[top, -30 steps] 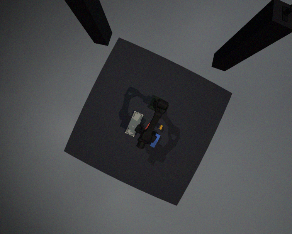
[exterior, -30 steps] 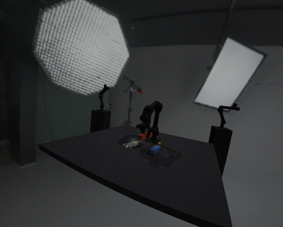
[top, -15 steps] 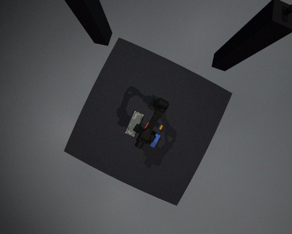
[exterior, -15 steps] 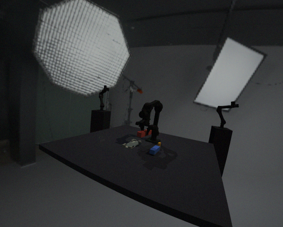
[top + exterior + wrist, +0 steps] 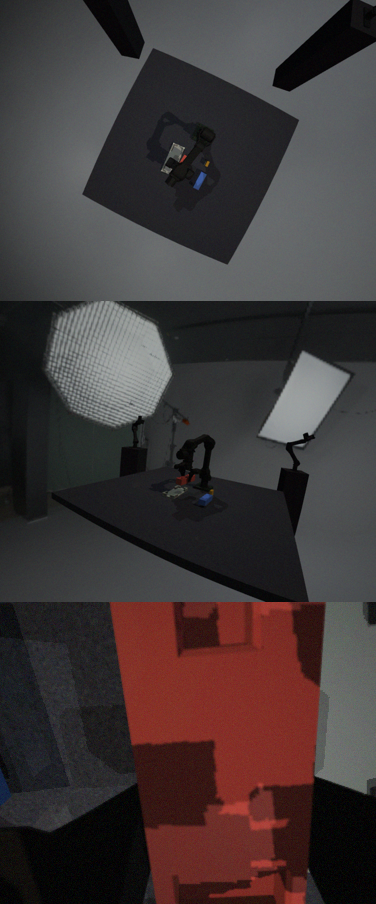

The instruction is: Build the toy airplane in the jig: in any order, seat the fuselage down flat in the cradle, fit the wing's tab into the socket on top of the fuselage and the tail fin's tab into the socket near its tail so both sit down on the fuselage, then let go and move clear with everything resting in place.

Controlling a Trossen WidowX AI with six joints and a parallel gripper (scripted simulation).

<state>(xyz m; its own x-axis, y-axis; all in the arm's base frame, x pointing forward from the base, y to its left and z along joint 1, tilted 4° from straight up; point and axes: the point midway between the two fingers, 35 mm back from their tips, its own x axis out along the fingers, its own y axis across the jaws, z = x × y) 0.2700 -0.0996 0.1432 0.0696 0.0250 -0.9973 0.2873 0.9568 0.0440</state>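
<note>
The red fuselage (image 5: 183, 158) (image 5: 181, 480) (image 5: 220, 702) is held level above the table, with one rectangular socket at the top of the wrist view and another at its bottom edge. My gripper (image 5: 187, 478) (image 5: 218, 784) is shut on the fuselage, one finger on each long side. The pale jig (image 5: 178, 145) (image 5: 169, 494) (image 5: 350, 712) lies below and to the right of the fuselage in the wrist view. The blue wing (image 5: 199, 180) (image 5: 205, 499) and the small orange tail fin (image 5: 207, 163) (image 5: 211, 492) rest on the table. The arm hides part of the jig and fuselage from above.
The dark square table (image 5: 219, 225) (image 5: 244, 539) carries the arm's base (image 5: 203, 487), close to the orange fin. Two black pedestals (image 5: 133, 460) (image 5: 293, 495) with other arms stand beyond the table's edges.
</note>
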